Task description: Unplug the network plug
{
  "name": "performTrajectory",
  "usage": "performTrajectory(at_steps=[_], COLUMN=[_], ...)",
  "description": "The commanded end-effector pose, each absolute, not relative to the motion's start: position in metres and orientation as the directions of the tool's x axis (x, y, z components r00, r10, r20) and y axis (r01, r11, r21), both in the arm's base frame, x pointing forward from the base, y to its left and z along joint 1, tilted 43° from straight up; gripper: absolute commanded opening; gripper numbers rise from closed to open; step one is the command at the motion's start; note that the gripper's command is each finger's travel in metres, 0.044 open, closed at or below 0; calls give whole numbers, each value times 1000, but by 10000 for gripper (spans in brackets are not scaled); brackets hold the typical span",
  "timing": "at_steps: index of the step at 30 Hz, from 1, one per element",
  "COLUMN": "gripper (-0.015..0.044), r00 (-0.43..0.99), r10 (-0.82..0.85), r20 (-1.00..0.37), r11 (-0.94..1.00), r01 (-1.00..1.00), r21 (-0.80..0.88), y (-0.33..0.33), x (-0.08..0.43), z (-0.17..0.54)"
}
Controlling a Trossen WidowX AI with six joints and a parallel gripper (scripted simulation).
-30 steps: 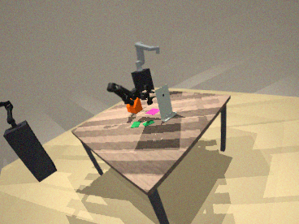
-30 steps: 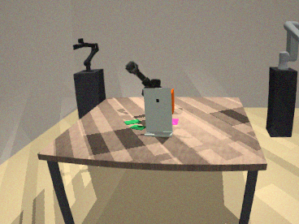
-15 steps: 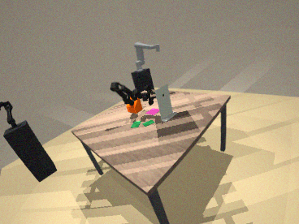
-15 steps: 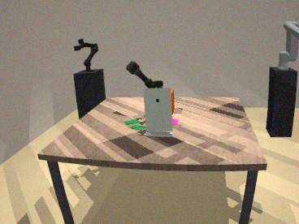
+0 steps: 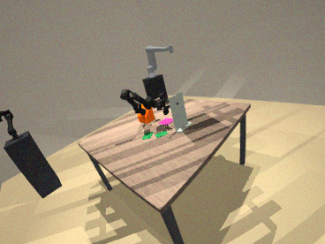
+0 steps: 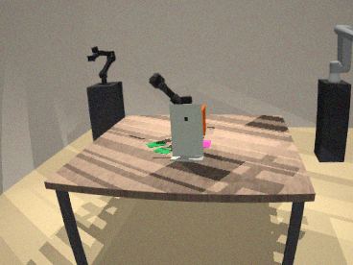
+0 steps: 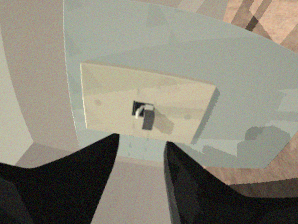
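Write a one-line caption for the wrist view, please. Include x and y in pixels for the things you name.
The hand (image 7: 141, 143), fingers apart, before a cream plate (image 7: 112, 87) whose socket holds the plug (image 7: 148, 119).
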State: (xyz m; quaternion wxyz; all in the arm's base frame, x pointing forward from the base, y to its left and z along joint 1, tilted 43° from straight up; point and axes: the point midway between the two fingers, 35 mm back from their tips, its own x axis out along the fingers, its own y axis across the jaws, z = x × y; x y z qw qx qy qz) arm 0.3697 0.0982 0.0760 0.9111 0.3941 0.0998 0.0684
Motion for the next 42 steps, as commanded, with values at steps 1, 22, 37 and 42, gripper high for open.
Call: performTrajectory(at_steps=[1, 22, 37, 42], gripper=[156, 104, 4, 0], r00=[971, 971, 971, 971], r10=[202, 202, 202, 202], r20=[-128, -126, -126, -126], r11=[679, 680, 680, 680], r01=[-45, -47, -47, -46], r21=[732, 732, 732, 732], y=[98, 97, 97, 97], x=[377, 404, 404, 403], z=[76, 79, 79, 79])
